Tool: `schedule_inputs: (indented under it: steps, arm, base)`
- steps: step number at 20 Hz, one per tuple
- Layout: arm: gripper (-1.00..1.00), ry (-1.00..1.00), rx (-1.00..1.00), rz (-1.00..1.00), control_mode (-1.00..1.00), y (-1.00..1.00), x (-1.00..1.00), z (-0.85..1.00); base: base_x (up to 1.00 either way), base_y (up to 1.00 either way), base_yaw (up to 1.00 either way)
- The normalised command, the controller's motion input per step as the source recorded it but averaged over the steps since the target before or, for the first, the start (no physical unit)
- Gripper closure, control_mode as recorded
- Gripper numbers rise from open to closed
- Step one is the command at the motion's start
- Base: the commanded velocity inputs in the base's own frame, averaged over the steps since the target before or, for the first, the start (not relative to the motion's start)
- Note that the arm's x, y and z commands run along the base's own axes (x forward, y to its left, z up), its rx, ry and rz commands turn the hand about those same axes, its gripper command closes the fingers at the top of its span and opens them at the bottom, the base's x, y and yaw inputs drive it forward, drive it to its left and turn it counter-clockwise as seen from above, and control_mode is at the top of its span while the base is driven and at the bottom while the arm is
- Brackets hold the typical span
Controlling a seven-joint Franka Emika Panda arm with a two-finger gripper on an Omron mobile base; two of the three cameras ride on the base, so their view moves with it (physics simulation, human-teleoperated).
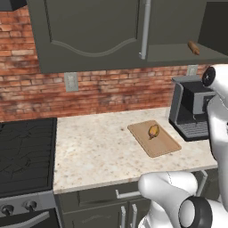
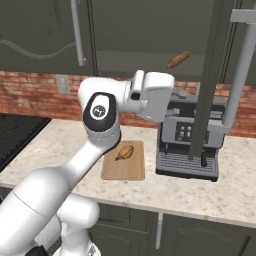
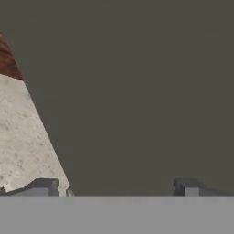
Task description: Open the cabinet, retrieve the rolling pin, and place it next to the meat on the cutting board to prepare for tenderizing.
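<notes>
- I am seeing the gripper (image 3: 114, 187) only as two dark fingertips (image 3: 43, 186) at the bottom of the hand view; they are standing wide apart with nothing between them
- I am finding a flat charcoal surface taking up most of the hand view; I cannot tell which part of the cabinet it is
- I am reading the cabinet (image 2: 150, 30) as open: in the right base view its door (image 2: 210, 75) is showing edge-on, with the silver handle (image 2: 240, 75) cut off by the top edge
- I am locating the rolling pin (image 2: 178, 59) lying tilted on the cabinet's shelf (image 1: 187, 53), above the coffee machine (image 2: 187, 142); in the left base view the whole of it is showing, small
- I am noting the cutting board (image 1: 156, 139) lying flat on the speckled countertop (image 1: 98, 151), just left of the coffee machine, partly covered by the arm in the right base view
- I am seeing the meat (image 1: 153, 131) resting on the board's far half
- I am recording a red brick wall (image 1: 89, 93) with an outlet plate (image 1: 71, 82) behind the counter, a dark stove (image 1: 24, 151) at its left end, and dark base cabinets (image 1: 102, 209) below
</notes>
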Motion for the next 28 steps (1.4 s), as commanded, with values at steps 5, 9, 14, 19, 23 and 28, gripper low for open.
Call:
schedule_inputs:
  steps: [5, 9, 14, 19, 23, 28]
  arm:
    - [-1.00, -0.28, 0.28, 0.02, -1.00, 0.24, 0.00, 0.31]
    - [-1.00, -0.23, 0.32, 0.10, -1.00, 0.28, 0.00, 0.16]
    - [-1.00, -0.05, 0.27, 0.18, -1.00, 0.35, -0.04, 0.00]
    - [-1.00, -0.02, 0.19, 0.16, -1.00, 0.32, 0.14, 0.00]
    - [-1.00, -0.07, 0.08, 0.13, -1.00, 0.37, 0.53, -0.09]
    - [-1.00, -0.13, 0.01, 0.11, -1.00, 0.36, 0.62, -0.16]
  base:
    - [0.00, 0.00, 0.00]
    - [0.00, 0.00, 0.00]
    - [0.00, 0.00, 0.00]
    - [0.00, 0.00, 0.00]
    - [0.00, 0.00, 0.00]
    - [0.00, 0.00, 0.00]
